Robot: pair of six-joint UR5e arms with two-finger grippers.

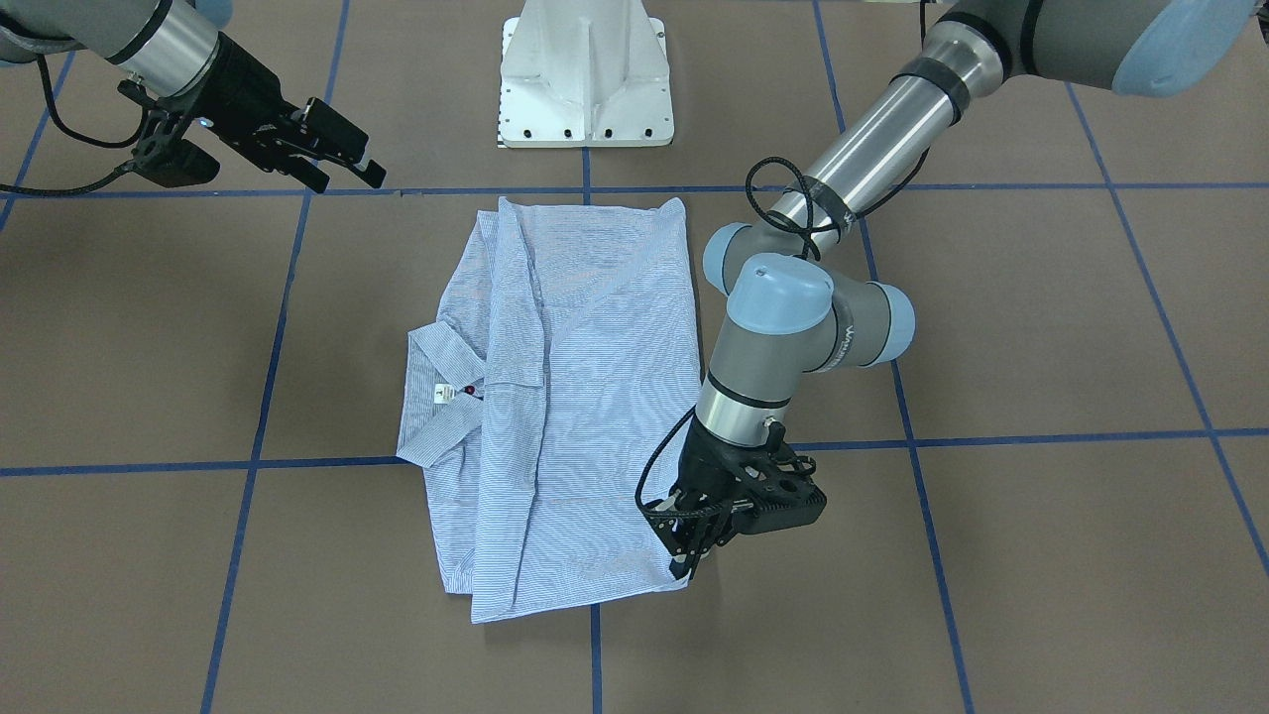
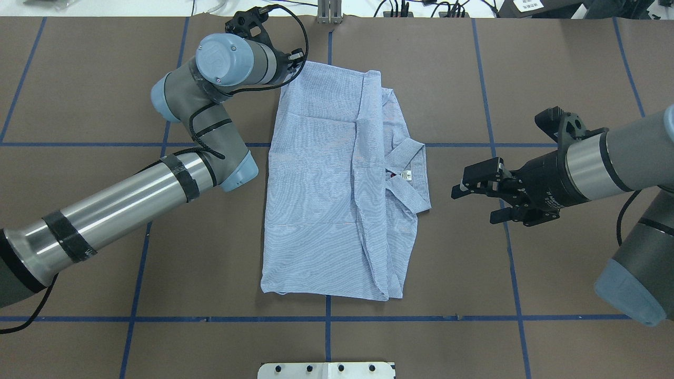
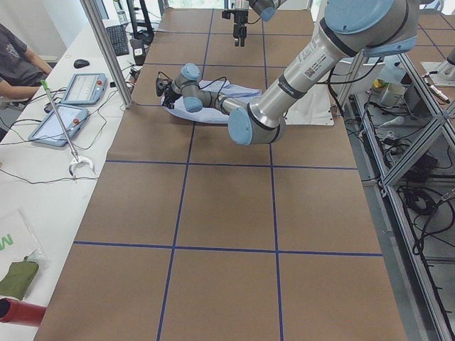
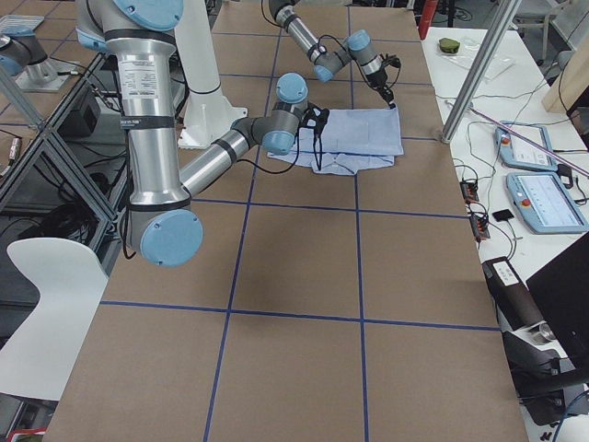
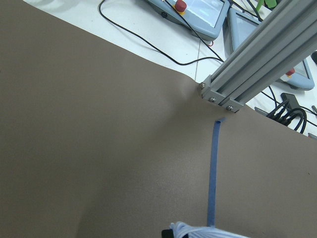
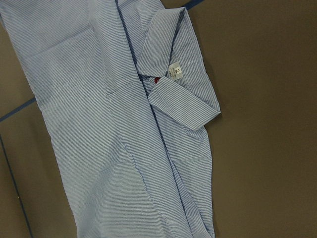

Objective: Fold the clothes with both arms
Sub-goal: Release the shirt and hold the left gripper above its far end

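The left tool sits at the far left corner of the striped shirt, fingers drawn together, seemingly pinching the cloth. The shirt lies mid-tabletop, its long axis running away from the robot. Its collar faces the open right tool, which hovers well apart.

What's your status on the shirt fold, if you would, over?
Left gripper shut on shirt corner. Right gripper open, apart from collar. Folded, held corner lifted. Nothing blocking.
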